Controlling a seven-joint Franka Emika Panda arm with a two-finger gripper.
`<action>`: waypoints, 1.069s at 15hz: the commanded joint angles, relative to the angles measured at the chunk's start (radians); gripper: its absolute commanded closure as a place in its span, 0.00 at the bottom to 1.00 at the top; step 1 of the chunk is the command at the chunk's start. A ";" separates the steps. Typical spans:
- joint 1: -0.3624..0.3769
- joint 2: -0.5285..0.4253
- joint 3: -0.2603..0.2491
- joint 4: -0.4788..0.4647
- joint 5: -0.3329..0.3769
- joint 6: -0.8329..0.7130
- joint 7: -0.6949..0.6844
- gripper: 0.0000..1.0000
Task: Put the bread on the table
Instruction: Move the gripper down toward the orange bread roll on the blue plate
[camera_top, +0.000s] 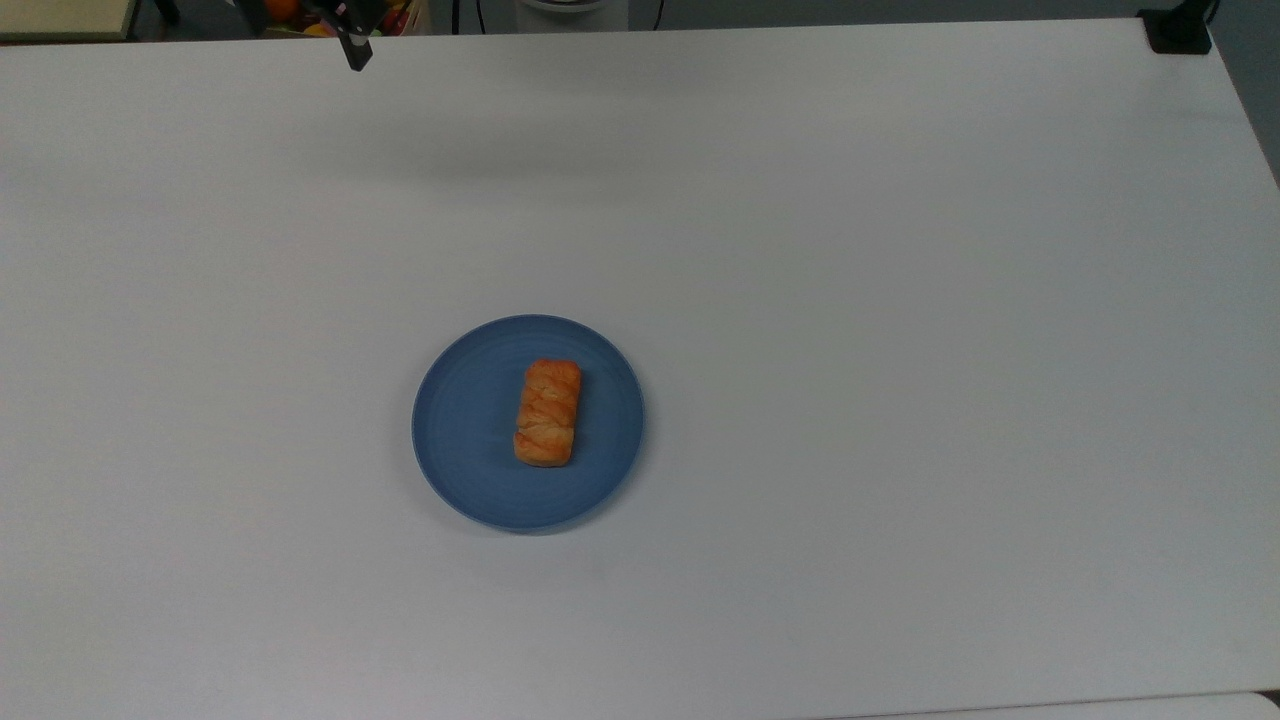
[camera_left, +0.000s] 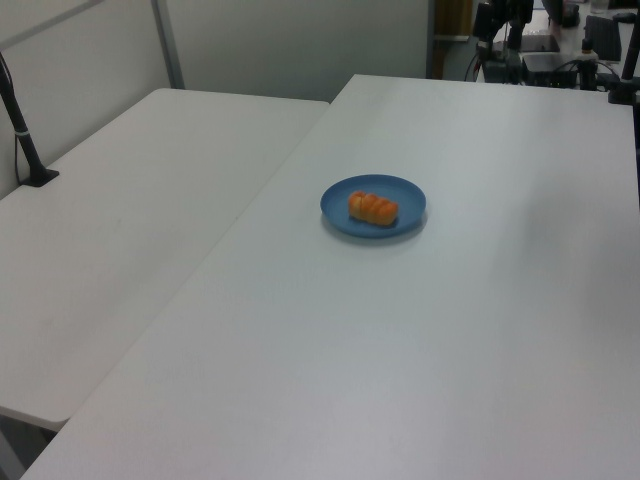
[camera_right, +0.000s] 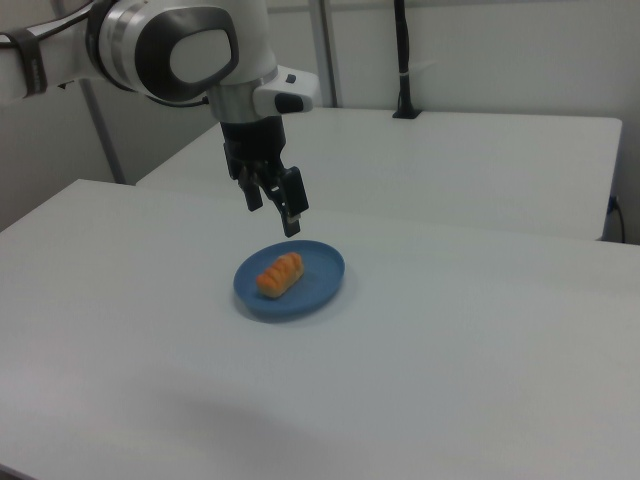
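The bread (camera_top: 547, 412), a golden-orange twisted roll, lies in the middle of a round blue plate (camera_top: 470, 440) on the white table (camera_top: 900, 300). The left view shows the bread (camera_left: 373, 208) lying crosswise on the plate (camera_left: 405, 200). In the right view my gripper (camera_right: 272, 208) hangs open and holds nothing, well above the tabletop and apart from the bread (camera_right: 279, 273) and plate (camera_right: 322, 275). In the top view a dark fingertip of the gripper (camera_top: 355, 55) pokes in at the far edge of the table, left of centre.
A second white table (camera_left: 120, 230) adjoins on the left view's left, with a black clamped post (camera_left: 25, 130) on it. Another black clamp (camera_top: 1178, 30) sits at the top view's top right corner. Wide bare tabletop surrounds the plate.
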 joint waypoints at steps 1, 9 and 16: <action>0.003 0.017 -0.002 0.023 0.025 0.008 -0.018 0.00; -0.002 0.015 -0.002 0.030 0.077 0.004 -0.040 0.00; 0.007 0.063 0.004 0.063 0.083 0.009 -0.040 0.00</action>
